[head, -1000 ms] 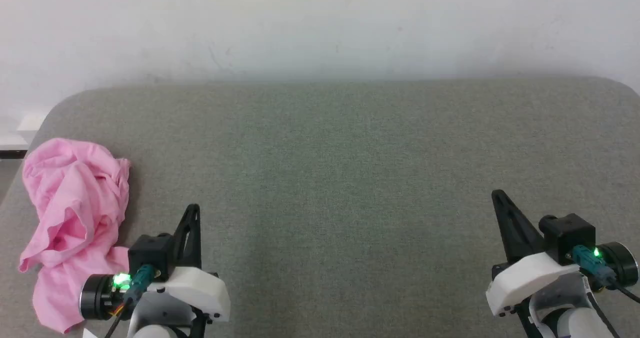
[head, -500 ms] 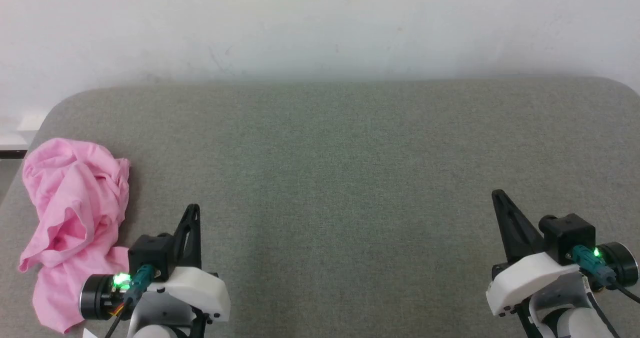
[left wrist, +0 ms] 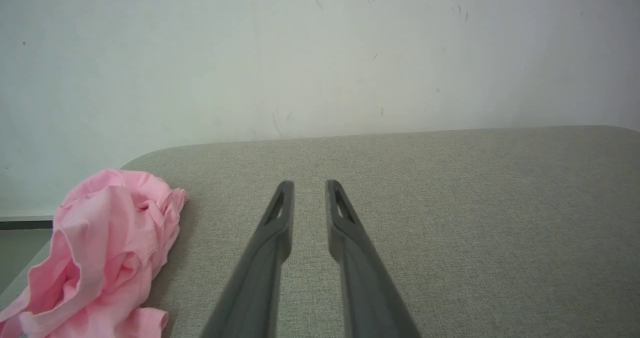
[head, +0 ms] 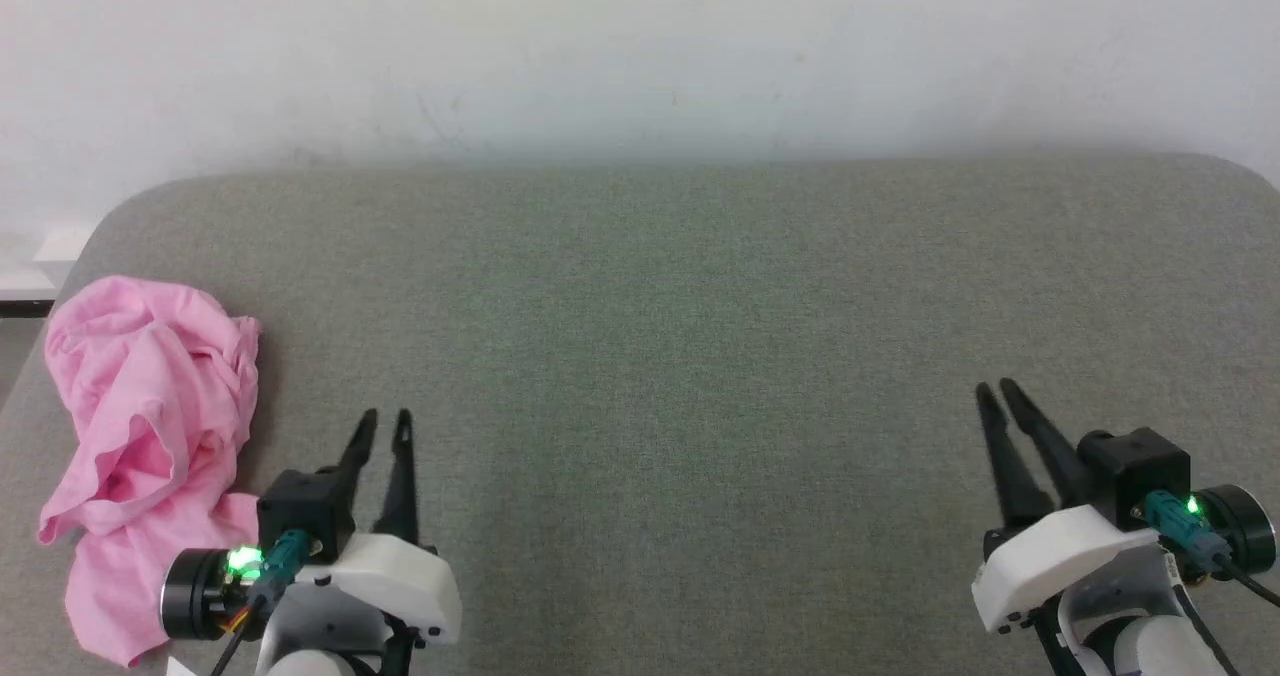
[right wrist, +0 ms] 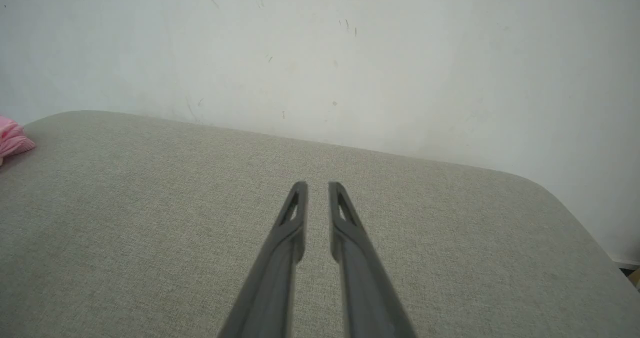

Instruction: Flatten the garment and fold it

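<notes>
A white wall (head: 640,46) stands behind a wide grey fabric-covered surface (head: 700,336). The pink garment (head: 150,426) lies crumpled in a heap at the surface's near left edge, just left of the left gripper (head: 385,418) and apart from its fingers. The right gripper (head: 997,388) sits at the near right, well apart from the garment. Each gripper's fingers are parted by a narrow gap and hold nothing.
</notes>
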